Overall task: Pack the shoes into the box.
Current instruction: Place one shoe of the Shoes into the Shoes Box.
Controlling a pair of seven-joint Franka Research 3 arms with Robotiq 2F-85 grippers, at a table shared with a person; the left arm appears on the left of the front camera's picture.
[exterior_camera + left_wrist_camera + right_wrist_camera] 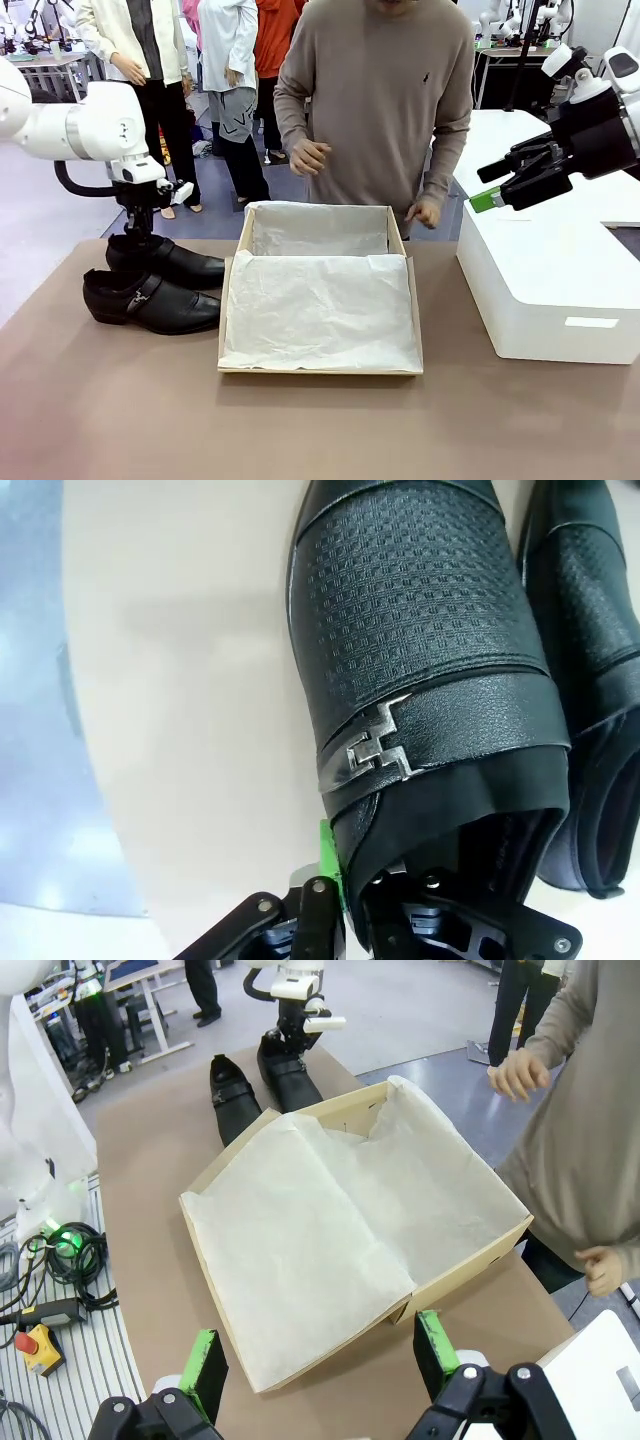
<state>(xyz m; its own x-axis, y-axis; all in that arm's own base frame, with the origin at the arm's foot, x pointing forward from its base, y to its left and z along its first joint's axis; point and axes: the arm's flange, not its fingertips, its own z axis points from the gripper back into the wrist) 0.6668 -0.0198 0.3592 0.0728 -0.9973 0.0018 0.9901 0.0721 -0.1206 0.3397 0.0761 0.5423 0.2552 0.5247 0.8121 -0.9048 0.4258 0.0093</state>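
1. Gripping the far shoe [172, 262] at its heel collar, the left gripper [140, 235] is clamped on the leather, with one green pad [328, 865] outside and the other finger inside the opening.
2. The near shoe [150, 300] lies untouched just beside it on the table [100, 410], toes toward the box [320, 371].
3. The box stands open with its tissue paper [320, 310] bare.
4. The right gripper [492, 186] hangs empty above the white block [540, 290], jaws spread wide.
5. Step in hand, as judged: first pickup. The next move calls for a lift clear of the box wall, then a set-down on the tissue.
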